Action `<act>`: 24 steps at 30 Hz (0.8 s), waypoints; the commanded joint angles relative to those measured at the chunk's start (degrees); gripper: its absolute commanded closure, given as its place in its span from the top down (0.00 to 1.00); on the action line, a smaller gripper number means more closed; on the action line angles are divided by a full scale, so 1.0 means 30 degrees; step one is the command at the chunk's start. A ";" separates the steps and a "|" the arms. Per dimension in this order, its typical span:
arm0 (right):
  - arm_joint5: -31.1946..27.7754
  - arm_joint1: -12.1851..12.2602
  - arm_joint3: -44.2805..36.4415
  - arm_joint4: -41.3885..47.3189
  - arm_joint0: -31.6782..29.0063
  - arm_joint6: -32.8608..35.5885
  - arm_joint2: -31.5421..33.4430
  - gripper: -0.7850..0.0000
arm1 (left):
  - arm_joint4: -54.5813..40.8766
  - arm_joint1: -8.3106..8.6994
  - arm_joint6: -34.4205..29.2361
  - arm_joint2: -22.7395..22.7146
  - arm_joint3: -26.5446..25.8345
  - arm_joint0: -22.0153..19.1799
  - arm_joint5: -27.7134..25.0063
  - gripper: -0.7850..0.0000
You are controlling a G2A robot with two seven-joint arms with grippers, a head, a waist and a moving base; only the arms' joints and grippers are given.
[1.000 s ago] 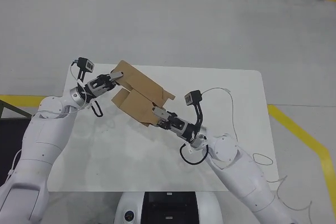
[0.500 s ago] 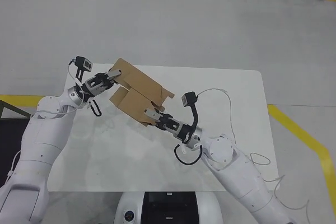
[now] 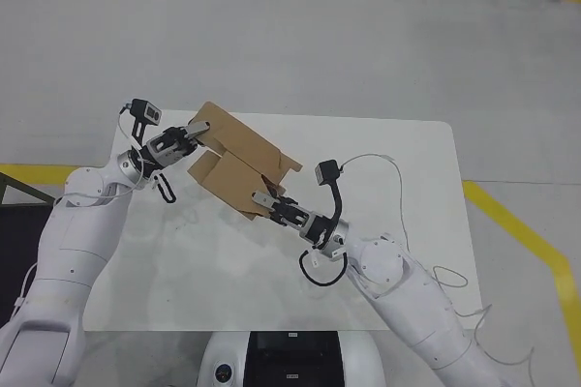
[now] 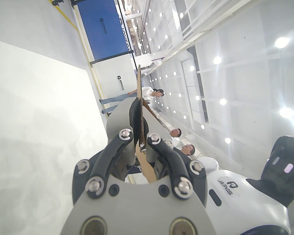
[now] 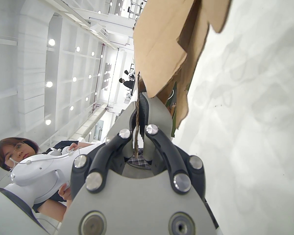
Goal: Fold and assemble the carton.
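A brown cardboard carton (image 3: 237, 160), partly folded with flaps hanging loose, is held up over the back left of the white table (image 3: 397, 164). My left gripper (image 3: 196, 134) is shut on its far upper-left edge; the left wrist view shows that cardboard edge (image 4: 140, 113) clamped between the fingers of my left gripper (image 4: 139, 133). My right gripper (image 3: 261, 201) is shut on a flap at the carton's near lower edge. In the right wrist view the flap (image 5: 137, 121) runs edge-on between the fingers of my right gripper (image 5: 138, 123), with the carton's panels (image 5: 166, 40) spreading out beyond.
A thin white cable (image 3: 392, 164) curls across the table's right half and trails off its near right edge. The table's front and right parts lie bare. A yellow floor line (image 3: 523, 232) runs beside the table's right side.
My right gripper has closed on the flap at the carton's lower edge, and the carton's near panel has hardly moved. The left arm has hardly moved.
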 commanded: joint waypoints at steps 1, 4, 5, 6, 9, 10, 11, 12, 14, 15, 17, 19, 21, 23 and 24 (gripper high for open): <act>-0.0005 -0.0007 -0.0051 0.0219 -0.0049 0.0135 0.0035 0.00 | 0.0243 -0.0010 0.0066 -0.0019 0.0042 -0.0010 -0.0035 0.00; 0.0020 -0.0009 -0.0079 0.0645 -0.0077 0.0435 0.0184 0.00 | 0.0698 -0.0016 0.0170 -0.0085 0.0195 0.0015 -0.0165 0.66; 0.0012 -0.0008 -0.0091 0.0771 -0.0090 0.0532 0.0230 0.00 | 0.0947 -0.0006 0.0274 -0.0136 0.0294 0.0003 -0.0216 1.00; 0.0025 -0.0007 -0.0090 0.0873 -0.0101 0.0596 0.0265 0.00 | 0.1034 -0.0003 0.0371 -0.0177 0.0364 0.0002 -0.0224 1.00; 0.0125 0.0010 -0.0099 0.1385 -0.0116 0.1098 0.0445 0.00 | 0.1135 0.0029 0.0395 -0.0447 0.0660 -0.0008 -0.0193 1.00; 0.0156 0.0018 -0.0093 0.1565 -0.0107 0.1285 0.0512 0.00 | 0.1099 0.0046 0.0393 -0.0574 0.0743 0.0001 -0.0191 1.00; 0.0186 0.0027 -0.0090 0.1736 -0.0091 0.1519 0.0568 0.00 | 0.1040 0.0070 0.0445 -0.0751 0.0829 0.0004 -0.0216 1.00; 0.0225 0.0038 -0.0069 0.1883 -0.0067 0.1771 0.0621 0.00 | 0.0998 0.0095 0.0461 -0.0919 0.0877 0.0021 -0.0260 1.00; 0.0511 0.0069 0.0021 0.2164 0.0044 0.2503 0.0691 0.00 | 0.0791 0.0159 0.0543 -0.1353 0.0920 0.0052 -0.0263 1.00; 0.0714 0.0089 0.0058 0.2216 0.0124 0.2804 0.0755 0.00 | 0.0651 0.0200 0.0521 -0.1599 0.0858 0.0084 -0.0260 1.00; 0.1024 0.0118 0.0148 0.2476 0.0182 0.3322 0.0845 0.00 | 0.0529 0.0303 0.0395 -0.2118 0.0583 0.0182 -0.0257 1.00; 0.1314 0.0152 0.0279 0.2516 0.0264 0.3785 0.0914 0.00 | 0.0323 0.0414 -0.0148 -0.2583 0.0065 0.0350 -0.0083 1.00; 0.1601 0.0163 0.0409 0.2770 0.0308 0.4154 0.0946 0.00 | 0.0202 0.0546 -0.1343 -0.2900 -0.0629 0.0539 0.0560 1.00; 0.1769 0.0159 0.0536 0.3104 0.0369 0.4421 0.0975 0.00 | 0.0507 0.0690 -0.2491 -0.3171 -0.1279 0.0726 0.0974 1.00; 0.1860 0.0156 0.0605 0.3242 0.0416 0.4559 0.0983 0.00 | 0.0649 0.0750 -0.3164 -0.3202 -0.1631 0.0829 0.1291 1.00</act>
